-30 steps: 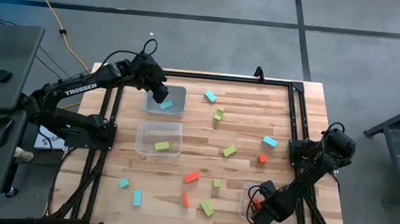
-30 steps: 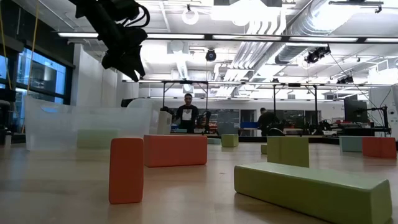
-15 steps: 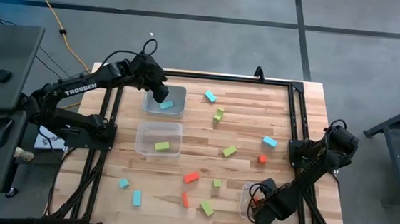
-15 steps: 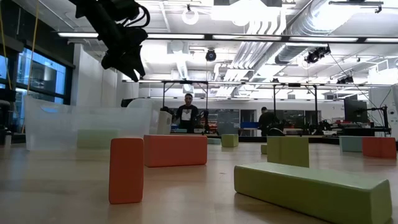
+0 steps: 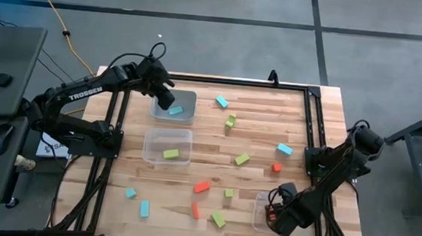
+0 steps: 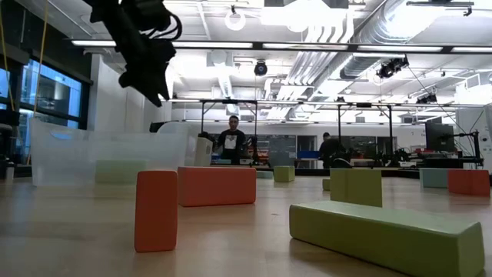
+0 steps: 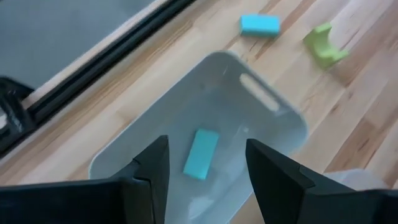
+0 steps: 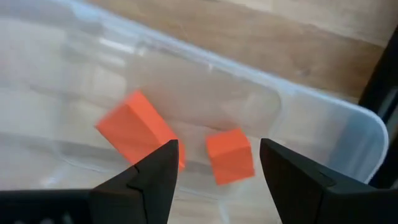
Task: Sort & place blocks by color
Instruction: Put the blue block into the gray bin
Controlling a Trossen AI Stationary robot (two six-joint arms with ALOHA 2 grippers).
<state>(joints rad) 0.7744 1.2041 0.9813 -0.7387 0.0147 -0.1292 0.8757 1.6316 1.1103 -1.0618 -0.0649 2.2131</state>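
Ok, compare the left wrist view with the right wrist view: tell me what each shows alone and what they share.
Left wrist only: a cyan block lying in a clear bin, with another cyan block and a green block on the wooden table beyond it. Right wrist only: two red-orange blocks in another clear bin. Shared: each looks past an open, empty gripper, left and right, above a bin.

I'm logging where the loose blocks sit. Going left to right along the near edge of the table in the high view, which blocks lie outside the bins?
Small cyan block → cyan bar → upright red-orange bar → red-orange bar → lime green bar → small lime green cube.
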